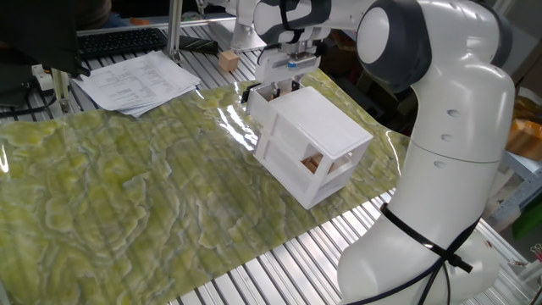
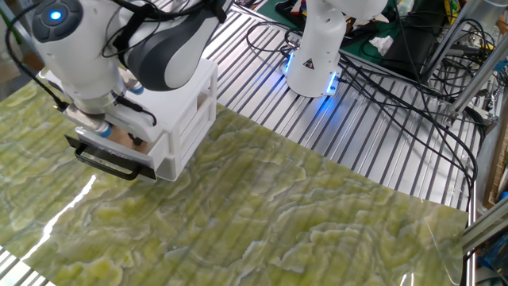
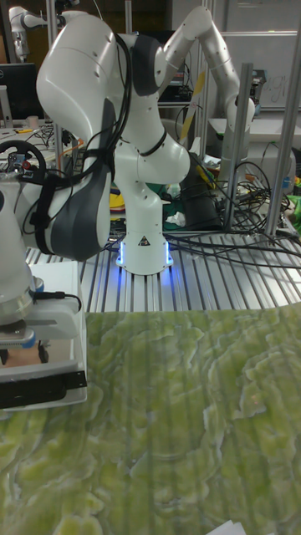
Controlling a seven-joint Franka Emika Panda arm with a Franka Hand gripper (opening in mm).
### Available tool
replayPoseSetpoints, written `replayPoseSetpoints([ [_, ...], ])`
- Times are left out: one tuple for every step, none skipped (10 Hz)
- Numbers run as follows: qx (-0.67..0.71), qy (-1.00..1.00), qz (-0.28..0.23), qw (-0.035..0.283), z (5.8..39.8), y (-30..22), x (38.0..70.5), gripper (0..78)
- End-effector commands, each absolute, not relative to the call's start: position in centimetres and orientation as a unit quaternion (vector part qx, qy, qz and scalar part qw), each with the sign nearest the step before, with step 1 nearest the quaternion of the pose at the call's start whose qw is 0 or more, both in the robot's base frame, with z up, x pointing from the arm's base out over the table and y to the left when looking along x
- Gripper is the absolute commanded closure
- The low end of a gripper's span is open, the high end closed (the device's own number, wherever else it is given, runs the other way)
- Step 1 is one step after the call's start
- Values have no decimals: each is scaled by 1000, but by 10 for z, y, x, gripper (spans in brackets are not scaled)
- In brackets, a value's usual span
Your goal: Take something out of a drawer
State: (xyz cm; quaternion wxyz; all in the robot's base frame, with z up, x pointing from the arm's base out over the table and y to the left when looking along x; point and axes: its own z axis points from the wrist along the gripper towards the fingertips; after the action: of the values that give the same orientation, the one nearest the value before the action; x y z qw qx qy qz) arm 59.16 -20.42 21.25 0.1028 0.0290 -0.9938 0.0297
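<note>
Green marbled sheeting (image 2: 262,214) covers the ribbed metal table (image 2: 381,135), and the white cabinet (image 2: 186,111) sits on it with its upper drawer (image 2: 119,155) pulled open. The gripper (image 2: 99,131) reaches straight down into that drawer from above, wrist vertical, the arm (image 1: 440,127) arching over the cabinet from its base at the table edge. A tan patch low in the drawer beside the fingers looks like the wooden cube (image 2: 127,141); whether the jaws are clenched on it or merely straddling it I cannot tell, since the wrist housing hides the tips.

The likeliest failure, in my judgement, is a weak or off-centre pinch: a small cube may slip and drop back as it rises. A lift that drifts sideways could catch the drawer wall or black handle (image 2: 111,163) and drag the light cabinet. A second cube (image 1: 227,59) lies well apart on the far table, near the papers (image 1: 140,80).
</note>
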Motion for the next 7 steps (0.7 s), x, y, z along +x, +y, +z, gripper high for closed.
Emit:
replayPoseSetpoints([
  [23, -995, 31, 96, 217, -203, 594, 750],
  [19, -995, 31, 89, 219, -202, 595, 750],
  [19, -995, 31, 89, 220, -202, 596, 750],
  [18, -995, 31, 90, 227, -201, 599, 750],
  [15, -995, 31, 90, 233, -200, 600, 750],
  [13, -995, 31, 90, 236, -200, 600, 750],
  [12, -996, 31, 87, 237, -199, 601, 750],
])
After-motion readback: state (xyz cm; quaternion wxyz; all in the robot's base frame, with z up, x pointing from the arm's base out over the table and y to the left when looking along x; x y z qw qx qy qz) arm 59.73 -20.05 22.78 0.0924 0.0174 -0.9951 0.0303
